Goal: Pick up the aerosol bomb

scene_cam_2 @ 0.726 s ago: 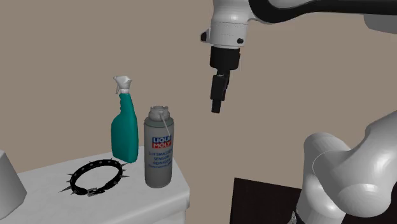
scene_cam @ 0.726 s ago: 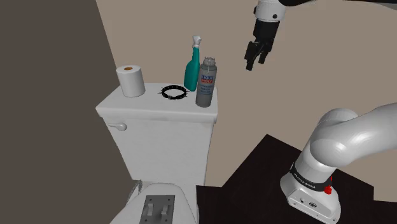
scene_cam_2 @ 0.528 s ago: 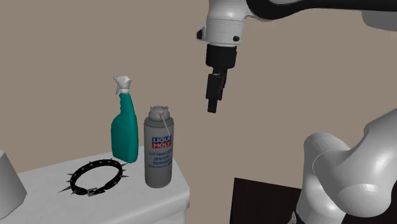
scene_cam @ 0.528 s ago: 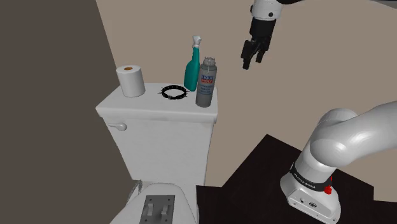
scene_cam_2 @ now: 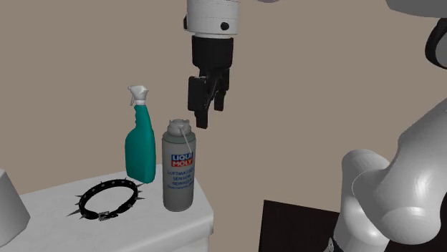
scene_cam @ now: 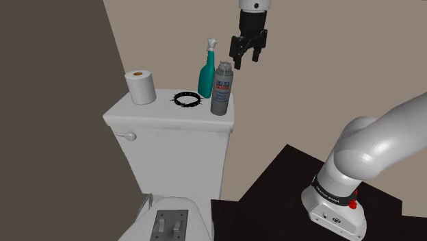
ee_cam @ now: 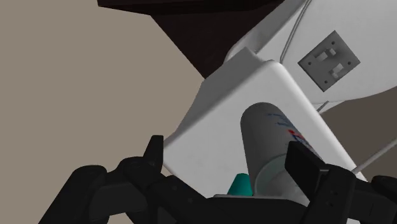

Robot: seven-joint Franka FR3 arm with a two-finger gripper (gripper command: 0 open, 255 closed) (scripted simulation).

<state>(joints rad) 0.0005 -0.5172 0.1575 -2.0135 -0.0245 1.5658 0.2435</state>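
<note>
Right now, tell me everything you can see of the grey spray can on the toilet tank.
The spray can is a grey cylinder with a domed top, a small nozzle and a label bearing a blue and red logo over print. It stands upright near the corner of the white tank lid, close beside the teal spray bottle; whether they touch is unclear. The open gripper hangs above it, not touching.

Soft, even light is falling from above, leaving the white toilet tank [scene_cam: 171, 122] below the all-black two-finger gripper [scene_cam: 244, 60] pale on top and greyer down its front. A faint sheen is running down the grey aerosol can [scene_cam_2: 179, 172] just under that gripper; edges are rendering crisp.
</note>
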